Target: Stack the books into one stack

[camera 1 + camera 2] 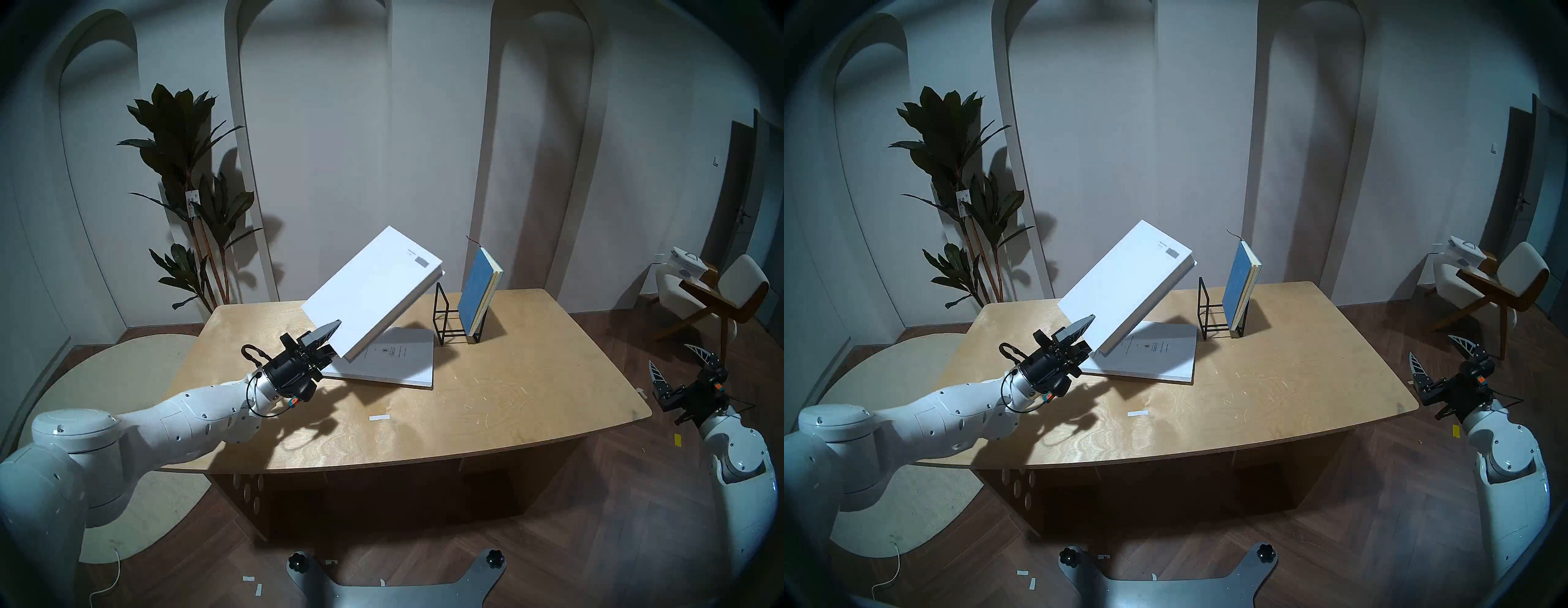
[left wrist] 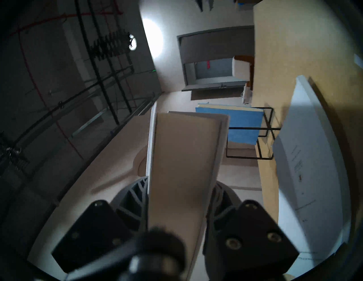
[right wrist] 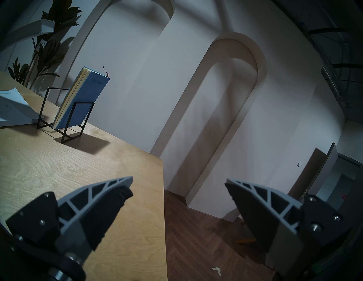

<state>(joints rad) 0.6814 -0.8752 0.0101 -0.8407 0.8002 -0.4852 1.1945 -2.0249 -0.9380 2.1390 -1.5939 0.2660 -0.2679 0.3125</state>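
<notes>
Presently my left gripper (image 1: 330,339) is clamped on the near corner of the thick white hardcover (image 1: 373,288), held tilted above the table (image 1: 488,407), far end raised. Its cover is plain, smooth and matte, with one small grey label; the lower finger is hidden beneath it. Under it the thin white booklet (image 1: 399,361) lies flat, its small print too fine to read. To the right, the blue notebook (image 1: 477,293), cream-edged, leans in the black wire rack (image 1: 445,314). My right gripper (image 1: 679,365) hangs off the table's right edge, fingers wide apart and empty.
</notes>
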